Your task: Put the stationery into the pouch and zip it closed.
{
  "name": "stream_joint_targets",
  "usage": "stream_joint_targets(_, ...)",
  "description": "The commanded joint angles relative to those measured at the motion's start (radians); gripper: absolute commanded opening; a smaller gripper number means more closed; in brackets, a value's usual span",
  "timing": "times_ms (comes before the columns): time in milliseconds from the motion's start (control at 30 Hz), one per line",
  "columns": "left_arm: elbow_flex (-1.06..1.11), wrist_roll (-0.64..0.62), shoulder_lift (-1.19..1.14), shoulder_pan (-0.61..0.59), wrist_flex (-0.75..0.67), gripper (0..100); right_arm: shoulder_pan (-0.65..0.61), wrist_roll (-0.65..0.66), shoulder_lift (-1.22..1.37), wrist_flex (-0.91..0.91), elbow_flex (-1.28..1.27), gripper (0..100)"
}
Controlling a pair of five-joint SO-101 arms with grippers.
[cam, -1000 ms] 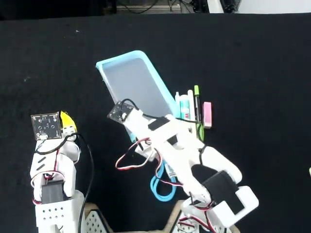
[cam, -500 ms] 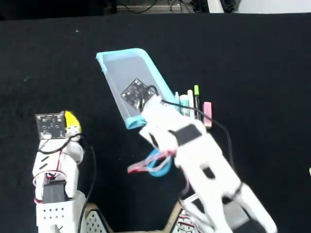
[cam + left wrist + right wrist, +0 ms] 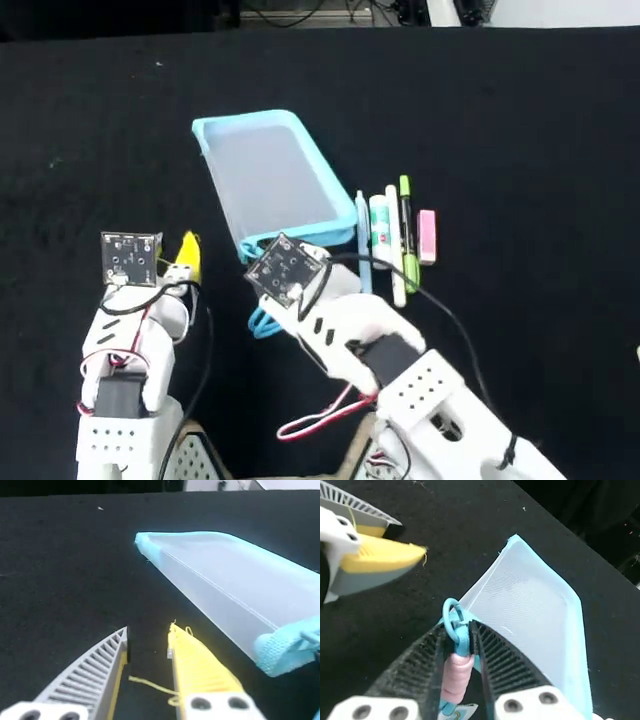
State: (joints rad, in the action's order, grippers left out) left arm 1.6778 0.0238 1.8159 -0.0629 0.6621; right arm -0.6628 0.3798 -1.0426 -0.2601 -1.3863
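Note:
The light-blue pouch (image 3: 265,175) lies flat at mid-table, also seen as pouch (image 3: 225,585) and pouch (image 3: 535,610). Beside its near right end lie several pens (image 3: 385,240) and a pink eraser (image 3: 427,236). My right gripper (image 3: 462,630) is at the pouch's near end, shut on the pouch's blue strap ring (image 3: 452,617), with a pink piece between the fingers. The blue strap (image 3: 262,322) loops out under that arm's wrist. My left gripper (image 3: 150,635) stands open and holds nothing, just left of the pouch's near end; its yellow finger (image 3: 188,255) shows from above.
Black cloth covers the whole table (image 3: 520,120). The left gripper (image 3: 380,545) sits close to the right one. Both arm bases stand at the front edge. Loose red-white cable (image 3: 315,420) hangs by the right arm.
The right arm swung out over the pouch and came back toward the front left, carrying the strap leftward. The pouch shifted a little left. The left arm edged forward and right.

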Motion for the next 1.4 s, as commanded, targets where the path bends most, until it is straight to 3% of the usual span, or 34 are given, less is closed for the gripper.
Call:
stream_joint_targets(0,0.021,-0.015,0.008,0.033,0.014,14,-0.011,-0.029,-0.041,0.051,0.004,1.1)
stream_joint_targets(167,0.021,-0.018,0.008,0.13,0.038,14,-0.006,-0.12,-0.041,0.052,0.004,1.1)
stream_joint_targets(667,0.013,-0.018,0.008,0.285,0.031,15,-0.006,-0.117,-0.041,0.052,0.001,1.1)
stream_joint_targets(967,0.021,-0.023,0.009,0.295,-0.06,15,-0.006,-0.115,-0.041,0.052,0.001,1.1)
stream_joint_targets(1367,-0.071,-0.017,0.009,0.298,0.101,15,-0.008,-0.115,-0.041,0.052,0.001,1.1)
